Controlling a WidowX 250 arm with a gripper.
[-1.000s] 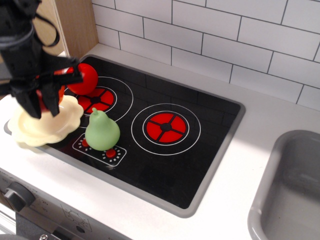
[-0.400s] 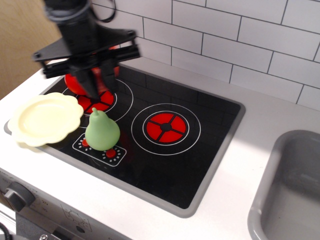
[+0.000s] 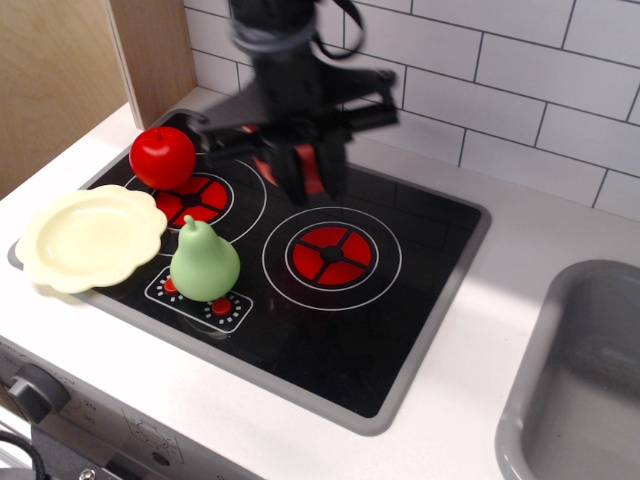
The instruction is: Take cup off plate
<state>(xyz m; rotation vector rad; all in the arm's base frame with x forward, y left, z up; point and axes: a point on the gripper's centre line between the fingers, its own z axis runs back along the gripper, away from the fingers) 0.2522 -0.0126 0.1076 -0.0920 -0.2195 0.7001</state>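
**Cup lifted clear of plate, carried over the hob**

Carried rightward since a moment ago, the cup [image 3: 312, 172] now hangs in the air between the two red burners, well apart from the plate [image 3: 88, 238], which a second ago it sat on. Only slivers of orange-red show between the dark, motion-blurred fingers of the end effector [image 3: 308, 178], which appears clamped on the cup. The cream plate lies bare at the left edge of the hob [image 3: 330, 310], overhanging onto the white worktop [image 3: 470, 390].

The lift-off itself looks done; the step in hand is the carry. What remains, by this view, is to lower the cup onto a free patch, likely near the right burner [image 3: 332, 257], then part the fingers and withdraw straight up so the light toy is not dragged or tipped.

Counted: one cup, one plate, one red apple [image 3: 162, 157] by the left burner [image 3: 192, 198], one green pear [image 3: 204, 262] just beside the plate, two burners, one grey sink [image 3: 580, 380] at the right, one arm.
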